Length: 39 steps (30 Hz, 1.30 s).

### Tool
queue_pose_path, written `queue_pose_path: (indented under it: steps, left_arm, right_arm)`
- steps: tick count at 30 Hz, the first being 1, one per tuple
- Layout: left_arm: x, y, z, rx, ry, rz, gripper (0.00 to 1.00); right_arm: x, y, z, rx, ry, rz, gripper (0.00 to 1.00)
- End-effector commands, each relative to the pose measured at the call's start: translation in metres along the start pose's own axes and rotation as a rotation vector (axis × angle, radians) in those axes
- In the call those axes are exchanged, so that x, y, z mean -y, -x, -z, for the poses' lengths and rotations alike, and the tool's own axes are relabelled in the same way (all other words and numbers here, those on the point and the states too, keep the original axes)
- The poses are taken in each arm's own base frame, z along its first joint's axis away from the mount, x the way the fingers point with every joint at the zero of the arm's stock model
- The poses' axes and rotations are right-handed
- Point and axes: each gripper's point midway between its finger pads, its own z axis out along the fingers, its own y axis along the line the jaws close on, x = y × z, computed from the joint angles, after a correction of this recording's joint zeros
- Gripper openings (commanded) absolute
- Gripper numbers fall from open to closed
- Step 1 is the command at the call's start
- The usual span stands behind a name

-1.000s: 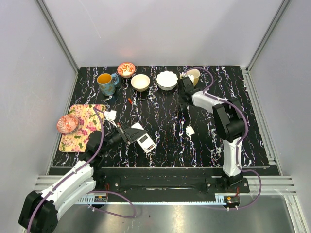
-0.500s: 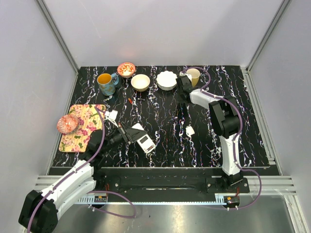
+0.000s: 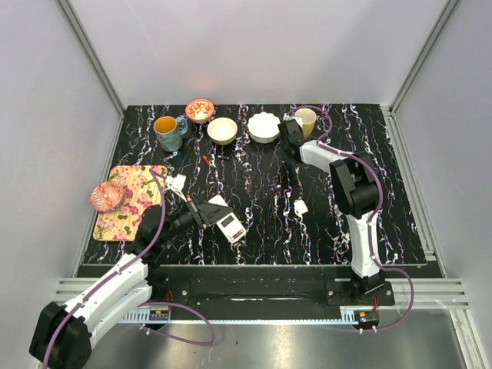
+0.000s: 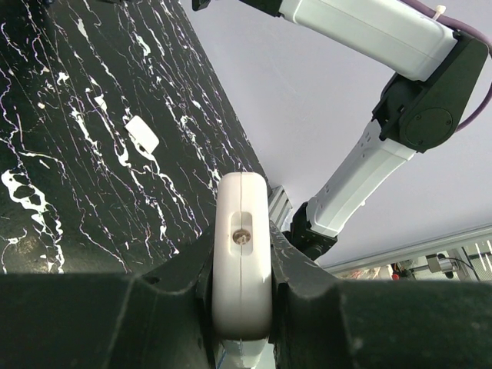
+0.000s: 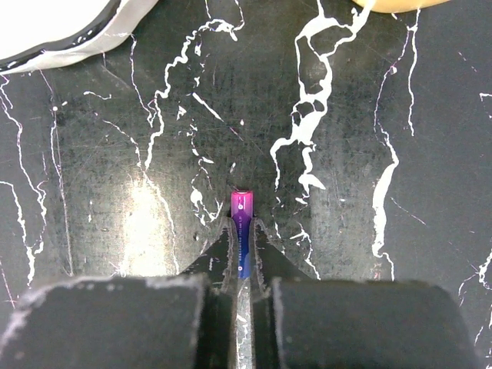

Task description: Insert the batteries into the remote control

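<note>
Black, white-veined tabletop (image 3: 254, 184) fills the walled cell, and everything is placed here from the remote control (image 3: 228, 223), which sits low on the left side of the table, just in front of the left arm. The left gripper (image 3: 207, 212) is clamped hard on it: the left wrist view shows the white casing end-on, pinched tight between both fingers with its end sticking out past them. Well beyond the remote and to its right, close to a white bowl (image 3: 264, 127) and a beige cup (image 3: 307, 120), the right gripper (image 5: 243, 240) is pressed down at the table with its fingers nearly together, nipping a slim purple-and-blue battery (image 5: 242, 209) whose tip pokes out ahead of them. Between remote and battery lies a small white piece (image 3: 300, 207), possibly the battery cover. The remote looks light, stiff and smooth-skinned, so a firm squeeze across its body, leaving the battery bay uncovered, seems the sensible hold. Whether the bay faces up cannot be told. The battery is probably hard, slick and ready to roll or twist, best pinched across its middle.
</note>
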Motion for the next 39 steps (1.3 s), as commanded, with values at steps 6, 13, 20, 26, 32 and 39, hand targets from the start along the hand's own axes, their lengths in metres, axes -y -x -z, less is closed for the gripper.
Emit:
queue_pose_path:
  steps: [6,13,20,26,32,39]
  left_arm:
    - [0.034,0.019,0.0,0.046,-0.096,-0.056,0.0]
    - [0.036,0.012,-0.002,-0.001,-0.122,-0.052,0.0]
    - [0.046,0.003,-0.007,-0.091,-0.211,-0.047,0.0]
    - [0.059,0.0,-0.005,-0.13,-0.277,-0.061,0.0]
    - [0.07,-0.001,0.0,-0.144,-0.334,-0.088,0.0]
    - [0.083,-0.002,0.009,-0.121,-0.408,-0.104,0.0]
  right_arm:
    - [-0.009,0.011,0.077,0.037,0.143,-0.123,0.0]
    - [-0.045,-0.021,0.174,0.021,0.523,-0.069,0.0]
    - [-0.063,-0.056,0.268,0.156,0.747,0.146,0.0]
    - [-0.059,-0.071,0.312,0.236,0.872,0.174,0.0]
    - [-0.064,-0.081,0.324,0.231,0.947,0.166,0.0]
    - [-0.067,-0.083,0.321,0.218,0.961,0.144,0.0]
